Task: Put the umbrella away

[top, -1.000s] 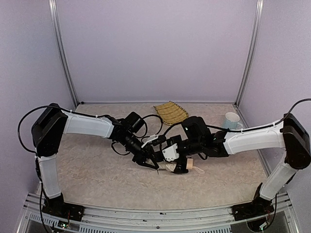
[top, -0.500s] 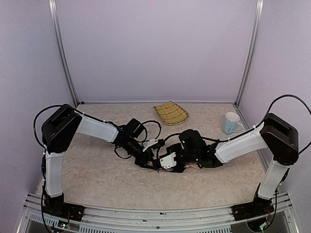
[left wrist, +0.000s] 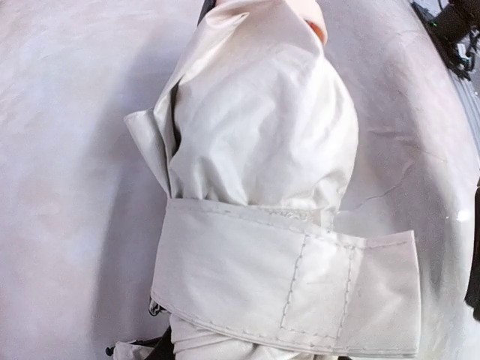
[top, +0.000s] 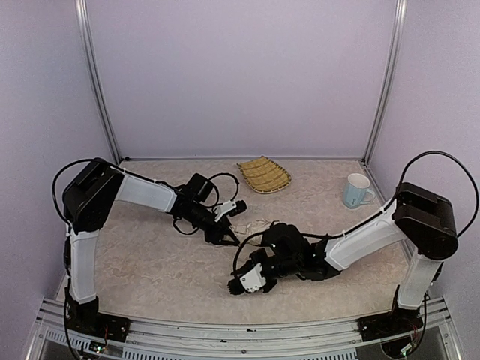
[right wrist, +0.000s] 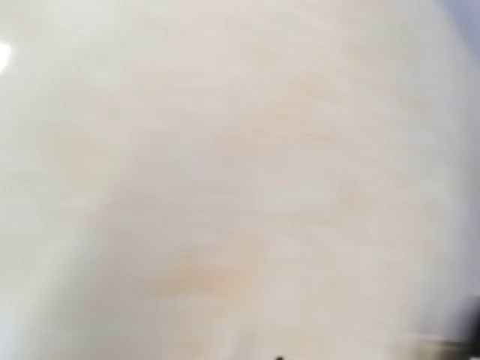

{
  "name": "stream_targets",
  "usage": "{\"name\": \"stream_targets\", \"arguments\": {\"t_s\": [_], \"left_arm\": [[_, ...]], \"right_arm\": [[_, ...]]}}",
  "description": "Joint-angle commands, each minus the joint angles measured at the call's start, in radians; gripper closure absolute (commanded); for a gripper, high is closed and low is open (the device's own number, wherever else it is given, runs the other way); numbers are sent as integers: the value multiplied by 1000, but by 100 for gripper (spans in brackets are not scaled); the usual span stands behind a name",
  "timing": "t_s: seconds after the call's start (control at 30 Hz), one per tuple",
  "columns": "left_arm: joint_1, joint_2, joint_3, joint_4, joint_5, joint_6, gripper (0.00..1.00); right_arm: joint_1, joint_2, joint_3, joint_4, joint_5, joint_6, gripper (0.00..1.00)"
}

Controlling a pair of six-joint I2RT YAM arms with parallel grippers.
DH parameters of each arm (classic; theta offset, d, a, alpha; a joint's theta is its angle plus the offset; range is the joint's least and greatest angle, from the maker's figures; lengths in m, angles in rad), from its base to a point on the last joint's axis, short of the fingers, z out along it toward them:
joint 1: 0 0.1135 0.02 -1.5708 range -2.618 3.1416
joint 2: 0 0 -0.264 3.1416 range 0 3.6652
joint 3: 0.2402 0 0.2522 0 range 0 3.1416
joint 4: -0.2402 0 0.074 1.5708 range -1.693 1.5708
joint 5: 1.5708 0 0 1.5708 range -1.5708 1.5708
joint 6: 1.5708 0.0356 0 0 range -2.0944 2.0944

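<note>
One furled cream-fabric umbrella (left wrist: 255,150), stitched flat band (left wrist: 247,285) around.

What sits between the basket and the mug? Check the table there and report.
Nothing: the top view shows only bare table between the basket and the mug.

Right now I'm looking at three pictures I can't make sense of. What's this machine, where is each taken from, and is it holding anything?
Two robot arms, bolted at the near edge of a table. The wide picture looks down from above and behind: the left arm and right arm both reach toward the middle. A woven basket tray and a pale mug sit farther back. The other two come from cameras on the wrists. The left one shows a folded cream umbrella, a strap wrapped round it. The right one is a pale blur. Whether the left fingers or right fingers grip the umbrella, I cannot tell.
</note>
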Motion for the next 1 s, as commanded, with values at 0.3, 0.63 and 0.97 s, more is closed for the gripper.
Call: {"name": "stream_targets", "arguments": {"t_s": [0.3, 0.63, 0.97], "left_arm": [[-6, -12, -71, 39, -254, 30, 100], [-144, -196, -295, 334, -496, 198, 100], [-211, -121, -236, 280, -757, 205, 100]], "right_arm": [[5, -145, -98, -20, 4, 193, 77], [-306, -415, -116, 44, -271, 636, 65], [-445, -219, 165, -545, 344, 1034, 66]]}}
